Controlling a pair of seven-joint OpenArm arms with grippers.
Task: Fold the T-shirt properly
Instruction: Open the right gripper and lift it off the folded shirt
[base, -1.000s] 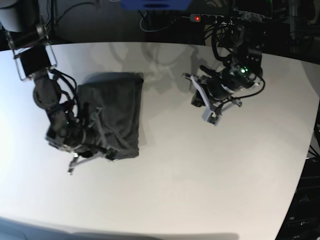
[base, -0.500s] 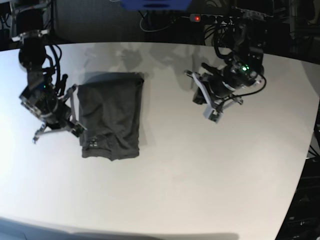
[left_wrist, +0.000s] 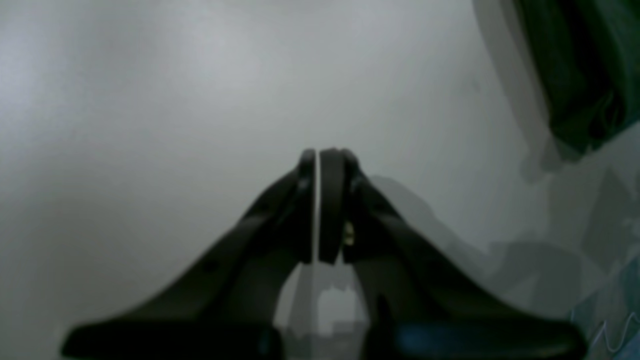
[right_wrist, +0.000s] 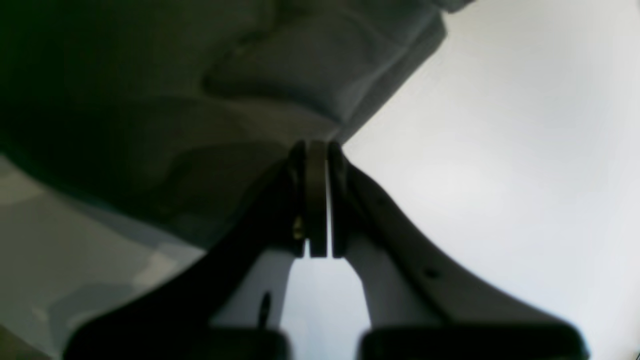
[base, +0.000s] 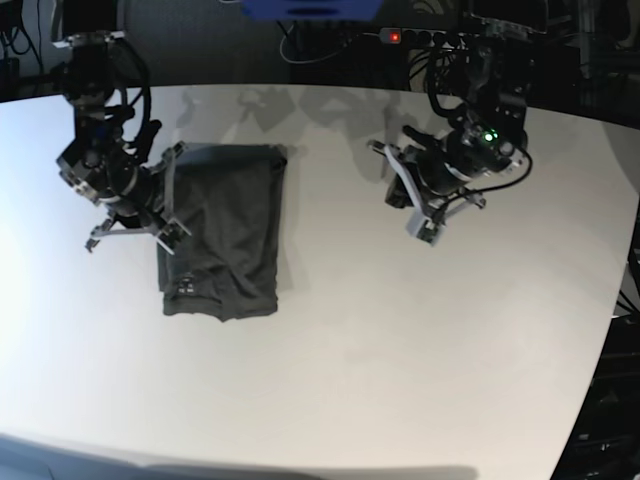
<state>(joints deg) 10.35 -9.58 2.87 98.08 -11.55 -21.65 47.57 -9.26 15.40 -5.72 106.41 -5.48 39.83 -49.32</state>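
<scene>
Table (base: 400, 350), broad, white and smooth, fills nearly the whole base view and carries the one piece of cloth. The plain dark grey T-shirt of thin wrinkly fabric (base: 222, 230) lies flat on the table's left-hand part in that view, folded into an upright rectangle with straight long edges, soft creases running down it and a slightly uneven lower hem; a small label patch (base: 187, 287) sits near its lower left corner. In the right wrist view the cloth shows layered, rounded fold edges (right_wrist: 320, 95) and ends in a corner against the pale surface; in the left wrist view only a dark corner of it (left_wrist: 580, 75) appears at the upper right. The right arm's black gripper (base: 130, 228) hangs at the shirt's left edge, its fingers (right_wrist: 316, 200) pressed together with nothing between them, their tips just beside the fabric corner. The left arm's gripper (base: 425, 232) is well apart from the shirt over bare table, its fingers (left_wrist: 330, 200) likewise closed on nothing but a thin slit.
</scene>
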